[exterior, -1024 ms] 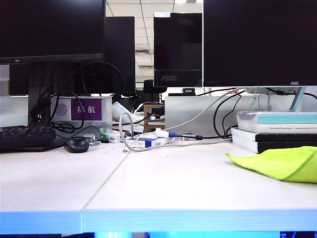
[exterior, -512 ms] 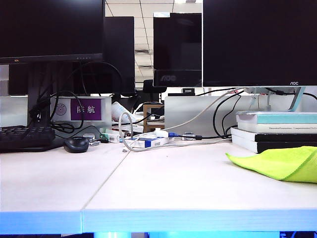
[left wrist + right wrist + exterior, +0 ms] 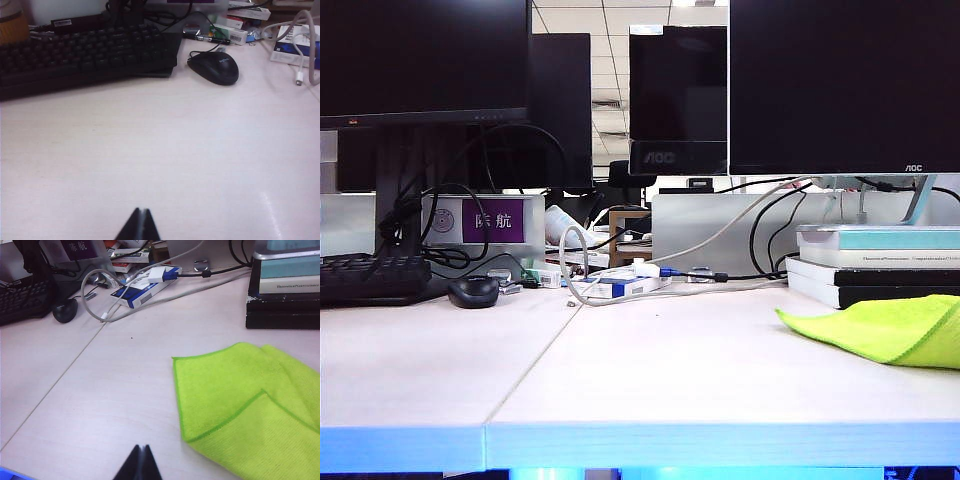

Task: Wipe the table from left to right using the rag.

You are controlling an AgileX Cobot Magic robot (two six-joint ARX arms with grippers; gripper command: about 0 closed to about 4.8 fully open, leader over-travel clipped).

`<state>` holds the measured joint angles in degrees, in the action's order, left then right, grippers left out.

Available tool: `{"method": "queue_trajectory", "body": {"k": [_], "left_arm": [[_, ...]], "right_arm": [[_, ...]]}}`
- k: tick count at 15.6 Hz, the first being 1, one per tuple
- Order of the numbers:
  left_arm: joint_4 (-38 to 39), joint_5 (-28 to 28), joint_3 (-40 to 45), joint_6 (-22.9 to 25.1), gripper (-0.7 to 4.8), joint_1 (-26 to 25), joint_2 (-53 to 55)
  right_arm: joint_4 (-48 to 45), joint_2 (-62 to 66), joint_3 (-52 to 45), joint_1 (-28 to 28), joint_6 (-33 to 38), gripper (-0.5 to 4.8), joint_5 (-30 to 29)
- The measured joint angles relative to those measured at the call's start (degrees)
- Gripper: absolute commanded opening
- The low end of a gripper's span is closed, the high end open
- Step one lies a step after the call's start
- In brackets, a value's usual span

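Rag (image 3: 240, 395): lying loose at the table's (image 3: 650, 370) right end, near the books (image 3: 285, 290), ungrasped. Left gripper (image 3: 142, 226), right gripper (image 3: 140, 462): 2 claws pressed together, hovering empty; wiping is probably not yet starting.

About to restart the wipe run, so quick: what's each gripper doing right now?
Left gripper: closed, empty, above bare table.
Right gripper: closed, empty, near the rag, not holding it.

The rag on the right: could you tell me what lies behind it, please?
Behind the rag is a stack of books on the table. The stack's lower right corner is hidden by the rag.
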<state>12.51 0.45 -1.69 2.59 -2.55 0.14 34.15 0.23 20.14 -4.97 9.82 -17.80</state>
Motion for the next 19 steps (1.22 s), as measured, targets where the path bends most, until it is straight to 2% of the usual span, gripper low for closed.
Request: {"method": "queue_trajectory", "body": {"k": [4,6,9,10,13,19], "left_arm": [[0.0,0.0,0.0,0.0,-0.02,0.0,0.0],[0.0,0.0,0.0,0.0,-0.02,0.0,0.0],[0.0,0.0,0.0,0.0,-0.02,0.0,0.0],[0.0,0.0,0.0,0.0,-0.02,0.0,0.0],[-0.1,0.0,0.0,0.1,-0.02,0.0,0.0],[-0.1,0.0,0.0,0.2,-0.02,0.0,0.0]], "right_arm": [[-0.1,0.0,-0.1,0.0,-0.2,-0.05,0.3],[-4.8,0.0,-2.7,0.0,-3.2,-0.05,4.6],[-17.4,0.0,-10.1,0.0,-7.3,-0.05,21.0],[-19.3,0.0,-11.6,0.0,-8.0,-0.05,23.5],[-20.4,0.0,-15.0,0.0,-11.0,-0.05,24.2],[-23.6,0.0,-19.3,0.1,-11.3,-0.05,24.2]]}}
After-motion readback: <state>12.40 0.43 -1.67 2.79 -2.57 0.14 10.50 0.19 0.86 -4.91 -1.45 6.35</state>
